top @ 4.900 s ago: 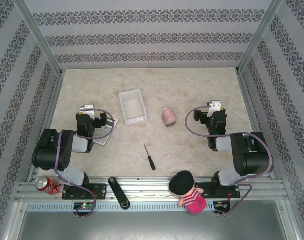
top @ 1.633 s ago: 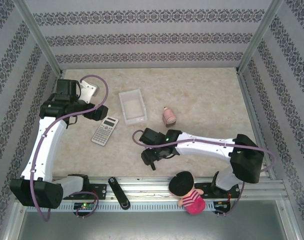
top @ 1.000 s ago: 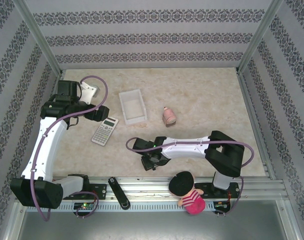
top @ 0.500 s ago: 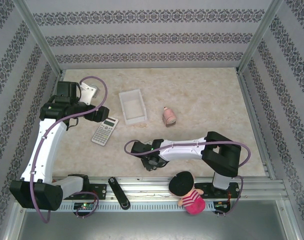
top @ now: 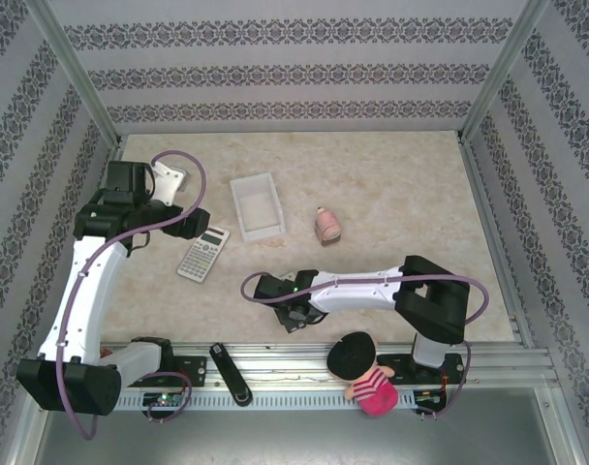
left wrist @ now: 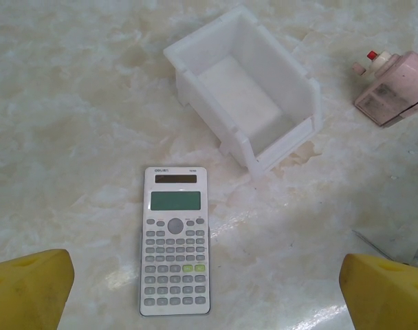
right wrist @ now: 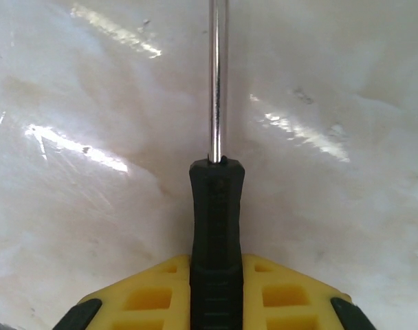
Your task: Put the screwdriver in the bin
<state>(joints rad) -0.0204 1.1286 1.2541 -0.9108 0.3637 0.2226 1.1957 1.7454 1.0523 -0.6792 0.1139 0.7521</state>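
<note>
Right arm is reached across to the left, low over the beige marbled tabletop (top: 391, 194) near its front edge.

Right wrist view: the small screwdriver with ribbed black handle and thin bright steel shaft (right wrist: 216, 199) runs straight out from the right gripper (right wrist: 216, 282). The yellow finger pads (right wrist: 161, 285) sit against both sides of the handle, so I read the grasp as clenched on it. I can't tell from this close view whether the tool is off the surface yet; it looks to be resting on it or barely above.

The white translucent rectangular plastic bin (left wrist: 203, 103) stands farther back and a little left, well apart from the tool, nothing inside. The grey pocket calculator (left wrist: 174, 240) lies just beside its near-left corner, the small pink plastic object (left wrist: 391, 89) off to its right.

Left gripper (top: 191, 221) hovers over the calculator, fingers spread wide, holding nothing.

Step in hand: secure and lift.
- Raise straight up before moving sideways, so the tip doesn't drag.
- The grip is far back on the handle, so expect the shaft to droop.
- Line the shaft up with the bin's long side.
- Clear the wall, descend low, then let go.
</note>
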